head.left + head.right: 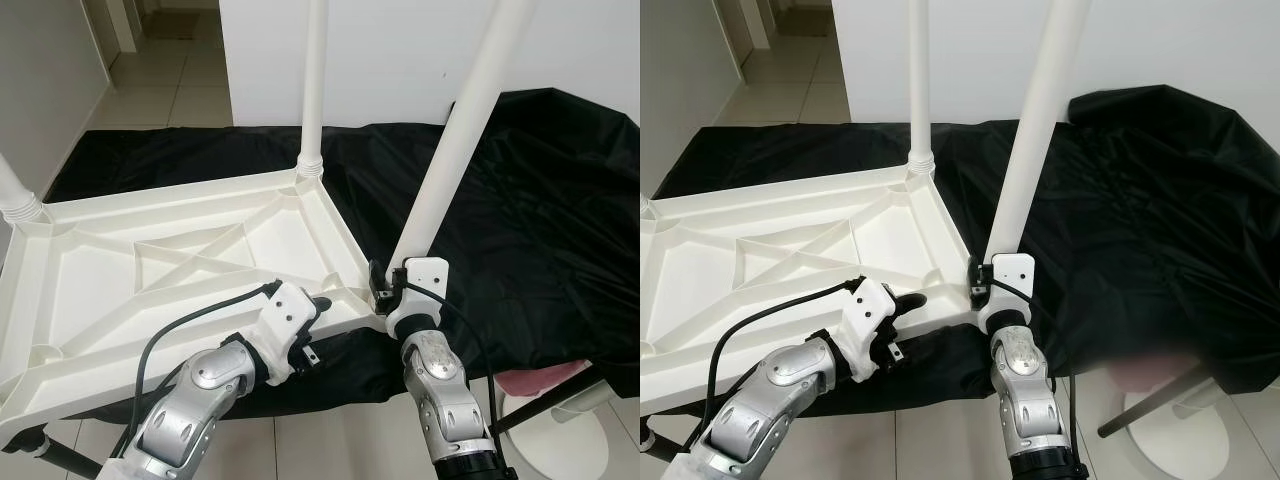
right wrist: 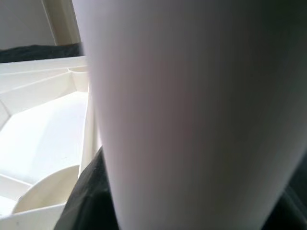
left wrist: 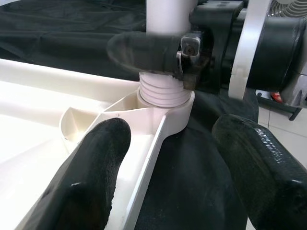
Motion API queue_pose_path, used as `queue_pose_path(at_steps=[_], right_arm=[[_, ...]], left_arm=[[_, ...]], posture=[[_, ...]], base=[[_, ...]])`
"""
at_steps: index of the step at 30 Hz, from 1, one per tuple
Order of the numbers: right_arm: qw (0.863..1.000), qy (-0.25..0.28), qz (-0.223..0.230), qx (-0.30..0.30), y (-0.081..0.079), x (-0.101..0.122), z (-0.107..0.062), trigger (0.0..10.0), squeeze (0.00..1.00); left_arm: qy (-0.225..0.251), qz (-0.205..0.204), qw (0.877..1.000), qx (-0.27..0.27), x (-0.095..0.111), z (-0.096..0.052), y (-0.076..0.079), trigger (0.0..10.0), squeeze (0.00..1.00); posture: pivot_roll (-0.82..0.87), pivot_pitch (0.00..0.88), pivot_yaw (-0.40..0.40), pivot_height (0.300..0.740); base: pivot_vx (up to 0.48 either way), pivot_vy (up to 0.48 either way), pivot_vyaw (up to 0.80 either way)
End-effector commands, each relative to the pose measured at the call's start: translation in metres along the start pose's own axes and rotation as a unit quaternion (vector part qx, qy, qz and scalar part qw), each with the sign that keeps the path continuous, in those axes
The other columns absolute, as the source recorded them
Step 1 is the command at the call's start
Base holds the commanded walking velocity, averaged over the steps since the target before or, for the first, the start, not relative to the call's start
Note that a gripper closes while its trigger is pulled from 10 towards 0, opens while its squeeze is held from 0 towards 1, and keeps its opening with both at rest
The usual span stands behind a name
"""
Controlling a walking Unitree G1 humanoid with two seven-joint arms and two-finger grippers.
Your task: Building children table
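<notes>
**Third leg going into near corner socket**

White tabletop (image 1: 190,265) upside down on black cloth (image 1: 540,200), ribbed underside up. Near-right corner socket (image 3: 165,98) carrying leg (image 1: 455,140): threaded collar seated at the socket mouth, long axis rising from socket and standing upright, square to the tabletop. Judged mid-screwing, thread rings exposed above socket rim.

Right tool (image 1: 385,285) clamped round the leg's base just above the socket, one black finger (image 3: 144,50) wrapped across the tube. Left tool (image 1: 312,318) spread, fingers (image 3: 91,167) astride the tabletop's near edge just beside the socket, touching nothing firmly as far as visible. Right arm nearer the leg; left placed to steady the tabletop.

Far-right corner leg (image 1: 314,80) upright beyond the socket; another leg collar (image 1: 18,205) at far-left corner. Near-left corner apparently unfilled.

Tabletop's near edge overhangs the cloth toward tiled floor (image 1: 300,440). White stool (image 1: 560,440) near, on the floor past the socket; wall (image 1: 400,50) behind. Room above leg open.
</notes>
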State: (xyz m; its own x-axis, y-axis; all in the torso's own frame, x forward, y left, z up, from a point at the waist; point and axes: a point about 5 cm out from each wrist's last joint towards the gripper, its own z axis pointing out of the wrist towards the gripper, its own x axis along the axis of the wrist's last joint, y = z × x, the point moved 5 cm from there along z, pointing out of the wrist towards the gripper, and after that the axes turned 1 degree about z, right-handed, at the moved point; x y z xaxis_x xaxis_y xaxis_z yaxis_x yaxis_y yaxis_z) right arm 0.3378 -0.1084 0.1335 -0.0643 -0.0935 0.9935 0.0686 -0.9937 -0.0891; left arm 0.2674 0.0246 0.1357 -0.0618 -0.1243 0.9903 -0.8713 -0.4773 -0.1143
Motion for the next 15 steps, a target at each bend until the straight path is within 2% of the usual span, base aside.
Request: queue_pose_path(at_steps=[1,8,9,10,11,15], right_arm=[[0.999,-0.037,0.038,0.005,-0.009,-0.017,-0.006,10.0,1.0],[0.996,0.0,0.043,0.074,-0.003,0.005,-0.006,10.0,1.0],[0.993,0.011,0.036,0.109,-0.004,0.012,-0.006,10.0,0.0],[0.989,0.015,0.031,0.142,-0.003,0.018,-0.005,10.0,0.0],[0.989,0.015,0.031,0.142,-0.003,0.018,-0.005,10.0,0.0],[0.979,0.025,0.003,0.202,-0.001,0.027,-0.003,10.0,0.0]], left_arm=[[-0.004,-0.003,1.0,0.016,-0.002,-0.002,-0.003,10.0,0.0],[0.004,-0.004,1.0,0.017,0.002,-0.001,-0.005,10.0,0.0],[0.006,-0.006,1.0,0.017,0.003,0.0,-0.005,10.0,0.0],[0.007,-0.01,1.0,0.019,0.002,0.001,-0.006,10.0,0.0],[0.007,-0.01,1.0,0.019,0.002,0.001,-0.006,10.0,0.0],[0.003,-0.015,1.0,0.025,-0.003,0.002,-0.005,10.0,0.0]], posture=[[0.01,0.036,-0.028,0.74],[-0.02,0.05,-0.022,0.74],[-0.02,0.053,-0.023,0.74],[-0.03,0.057,-0.028,0.74],[-0.03,0.057,-0.028,0.74],[-0.02,0.065,-0.026,0.74]], base=[[0.0,0.0,0.0],[0.0,0.0,0.0],[0.0,0.0,0.0],[0.0,0.0,0.0],[0.0,0.0,0.0],[0.0,0.0,0.0]])
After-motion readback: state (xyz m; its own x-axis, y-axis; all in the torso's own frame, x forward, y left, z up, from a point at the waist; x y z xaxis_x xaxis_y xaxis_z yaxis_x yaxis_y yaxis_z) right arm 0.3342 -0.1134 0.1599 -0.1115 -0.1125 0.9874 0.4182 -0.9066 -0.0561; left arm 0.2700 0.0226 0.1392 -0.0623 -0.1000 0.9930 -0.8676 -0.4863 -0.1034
